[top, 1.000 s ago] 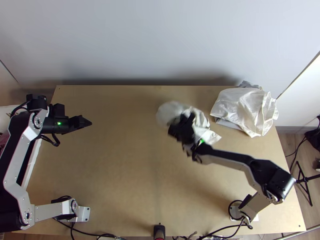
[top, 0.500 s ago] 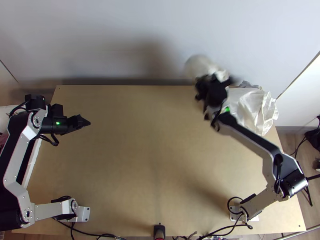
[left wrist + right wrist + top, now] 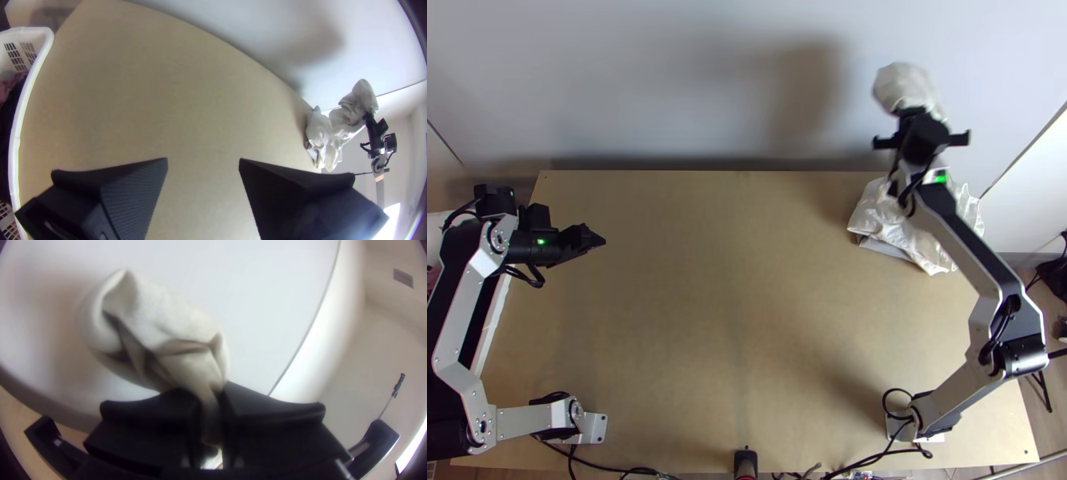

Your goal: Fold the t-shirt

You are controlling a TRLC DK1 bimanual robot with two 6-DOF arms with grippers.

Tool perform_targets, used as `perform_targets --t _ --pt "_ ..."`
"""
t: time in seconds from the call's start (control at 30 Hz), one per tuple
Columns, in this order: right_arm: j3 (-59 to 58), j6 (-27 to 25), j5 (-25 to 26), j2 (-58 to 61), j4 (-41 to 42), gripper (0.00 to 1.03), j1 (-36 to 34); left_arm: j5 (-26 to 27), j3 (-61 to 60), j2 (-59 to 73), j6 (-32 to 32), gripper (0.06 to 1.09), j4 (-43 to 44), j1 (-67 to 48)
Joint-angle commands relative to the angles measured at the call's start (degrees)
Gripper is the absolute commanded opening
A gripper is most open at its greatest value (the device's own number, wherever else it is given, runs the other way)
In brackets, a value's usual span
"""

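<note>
The t-shirt point(image 3: 903, 84) is being held up, bunched, by the right gripper point(image 3: 914, 114) near the far right corner of the table point(image 3: 739, 320), in front of the wall point(image 3: 667, 80). Its pinched part is being clamped between the black fingers, and details there are being blurred. Some of the cloth is being hidden by the gripper and the arm, so whether it is touching the white cloth pile point(image 3: 879, 220) cannot be told. That pile is being partly covered by the right arm; a strip of grey cloth point(image 3: 891, 249) is being overlaid by it.

The left gripper point(image 3: 599, 240) is being held over the table's left side, its fingers being kept wide apart with nothing between them. The left arm is being cut off by the top view's edge. The white basket point(image 3: 14, 146) is also being cut off, its dark and pinkish cloths being only partly shown.
</note>
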Motion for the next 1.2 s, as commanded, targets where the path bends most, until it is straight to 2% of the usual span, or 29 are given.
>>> perform_targets --t 0.0,0.17,0.37,0.6,0.73,0.8,0.9,1.17 --pt "9.5 3.4 -3.0 2.9 -2.6 0.03 -9.0 -1.6 0.3 0.1 -1.5 0.85 0.4 -0.1" --pt "14.3 2.4 -7.4 3.3 -5.0 0.03 -16.4 -1.8 0.6 0.1 -1.5 0.85 0.4 0.5" --pt "14.8 -0.9 -13.0 1.1 -5.9 0.03 -22.4 -2.1 0.9 0.6 -2.4 0.85 0.5 0.3" --pt "18.7 -11.0 -23.3 2.4 -3.2 0.03 -29.2 -2.2 0.0 0.7 -3.5 0.85 0.8 0.0" --pt "15.7 -14.9 -30.9 -0.6 -4.8 0.03 -30.6 -2.2 -1.6 0.2 -2.7 0.85 0.6 1.0" --pt "12.1 -15.5 -35.0 -3.9 -7.6 0.03 -30.5 -2.2 -2.4 -0.1 -1.4 0.85 0.4 2.3" --pt "4.5 -17.3 -38.0 -9.3 -9.3 0.03 -28.1 -2.1 -2.8 -0.1 -0.1 0.85 0.4 4.1" --pt "-13.8 -17.1 -38.1 -20.8 -11.6 0.03 -18.1 -2.1 -2.9 0.3 1.0 0.85 0.8 4.9"
